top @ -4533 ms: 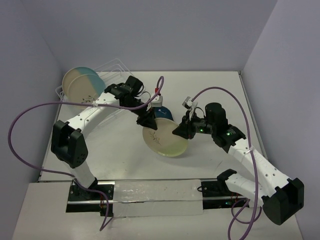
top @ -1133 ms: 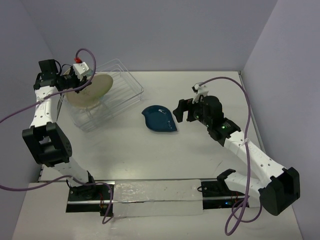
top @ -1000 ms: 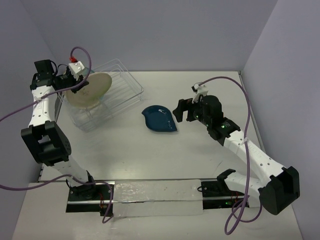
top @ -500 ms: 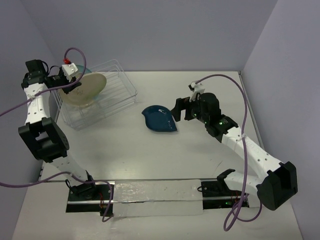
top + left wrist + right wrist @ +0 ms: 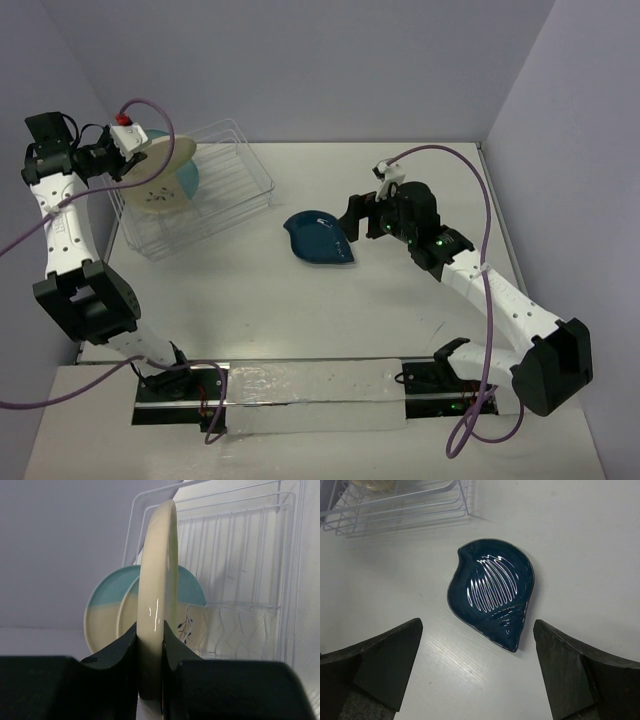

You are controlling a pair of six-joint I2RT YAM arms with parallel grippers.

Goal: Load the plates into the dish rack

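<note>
My left gripper (image 5: 128, 157) (image 5: 151, 630) is shut on the rim of a cream plate (image 5: 163, 157) (image 5: 157, 565), held on edge over the left end of the clear dish rack (image 5: 225, 190) (image 5: 240, 555). Behind it a beige and light-blue plate (image 5: 168, 190) (image 5: 106, 602) stands in the rack. A sprig drawing shows just right of the held rim. The dark-teal leaf-shaped plate (image 5: 320, 238) (image 5: 492, 592) lies flat on the table. My right gripper (image 5: 352, 222) (image 5: 477, 630) hangs open just right of it, jaws wide and apart from it.
The rack sits at the back left, close to the left wall (image 5: 40, 100). Its near corner shows in the right wrist view (image 5: 400, 505). Purple cables (image 5: 440, 160) loop above both arms. A pale strip (image 5: 310, 390) runs along the table's near edge between the arm bases.
My left arm has swung left and back with the cream plate, which now stands more upright at the rack's left end. The right gripper has opened beside the teal plate.
</note>
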